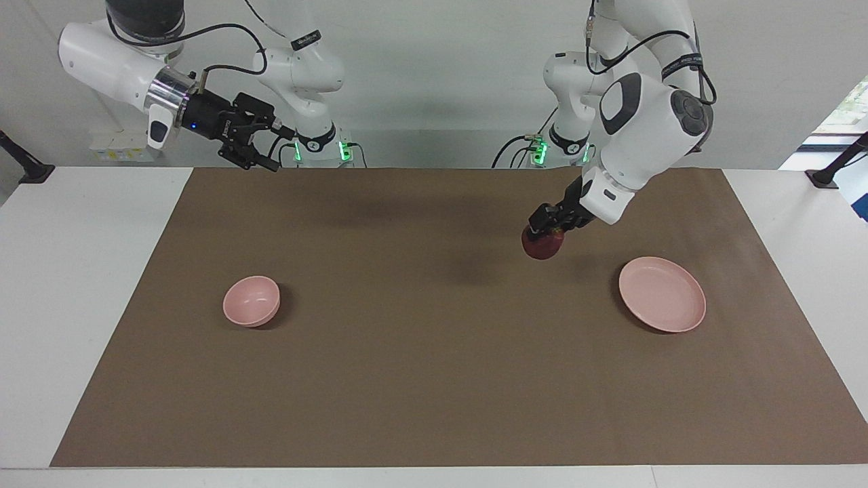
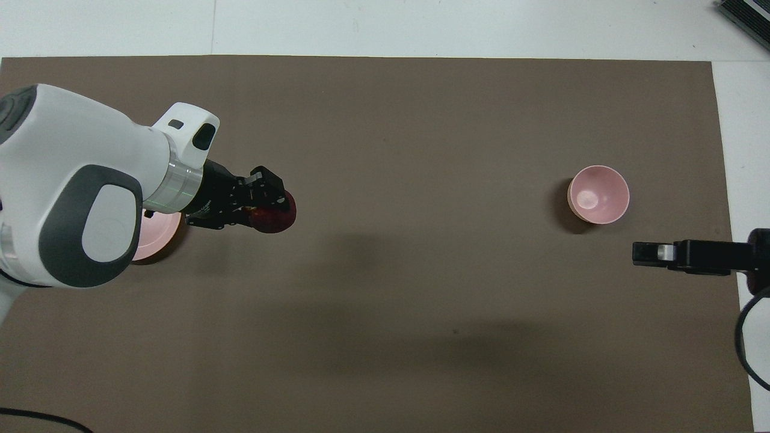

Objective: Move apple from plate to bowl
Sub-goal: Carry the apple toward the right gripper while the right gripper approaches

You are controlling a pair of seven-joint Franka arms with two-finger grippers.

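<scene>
My left gripper (image 1: 544,238) is shut on the dark red apple (image 1: 540,247) and holds it in the air over the brown mat, beside the plate toward the table's middle. In the overhead view the left gripper (image 2: 269,207) holds the apple (image 2: 274,219) the same way. The flat pale pink plate (image 1: 662,294) lies bare at the left arm's end; the overhead view shows only its edge (image 2: 157,237) under the left arm. The small deep pink bowl (image 1: 251,300) stands bare at the right arm's end, also in the overhead view (image 2: 598,194). My right gripper (image 1: 252,150) waits raised near its base, also in the overhead view (image 2: 652,253).
A brown mat (image 1: 434,379) covers most of the white table. Black clamp posts (image 1: 831,169) stand at the table's corners nearest the robots.
</scene>
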